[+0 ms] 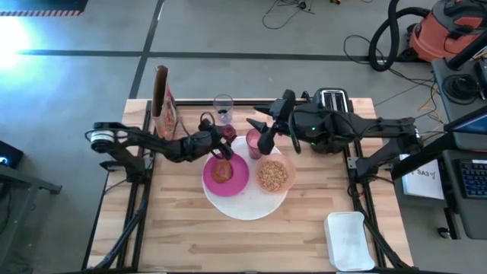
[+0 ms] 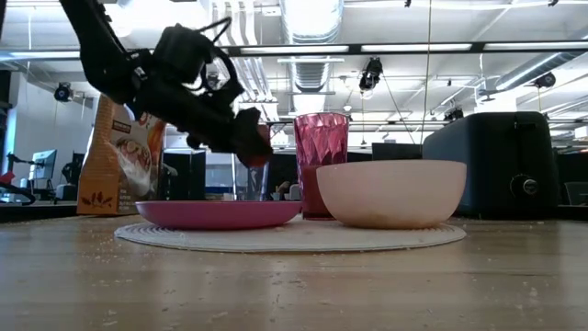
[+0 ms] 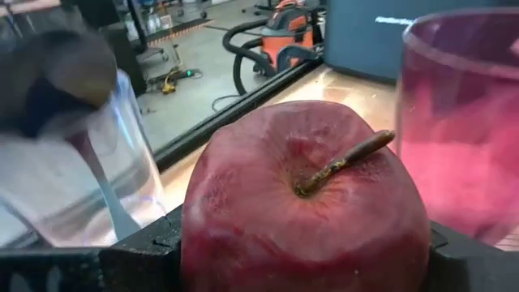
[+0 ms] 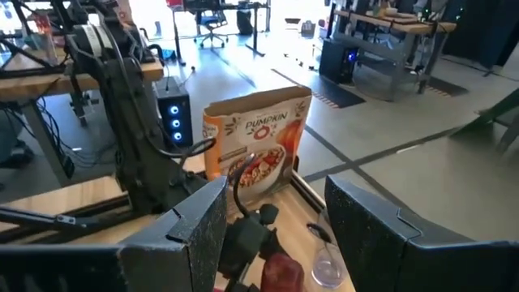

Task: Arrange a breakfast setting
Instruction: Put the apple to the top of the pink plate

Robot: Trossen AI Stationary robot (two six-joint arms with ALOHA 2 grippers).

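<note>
My left gripper (image 1: 222, 138) is shut on a small dark-red fruit, an apple (image 3: 304, 211), in the air over the far rim of the magenta plate (image 1: 228, 181). The plate carries round toasted bread (image 1: 222, 171) and lies on the big white disc (image 1: 247, 204). Also on the disc stand the pink tumbler (image 1: 254, 142) and a bowl (image 1: 274, 175) of cereal. My right gripper (image 4: 276, 235) hangs open high above the tumbler, with nothing between its fingers. My left gripper pinches the apple's two opposite sides (image 3: 199, 243) between its two fingers (image 3: 138, 261). The fingers come nearly level from the table's left, tipped slightly down. The apple is lifted clear above the plate (image 2: 216, 213), with its stem (image 3: 345, 161) facing my wrist camera.
A clear glass (image 1: 223, 106) and a cereal box (image 1: 162, 103) stand at the far edge behind the left gripper. A dark toaster (image 1: 332, 99) sits at the far right, under the right arm. A white container (image 1: 350, 240) lies at the near right corner.
</note>
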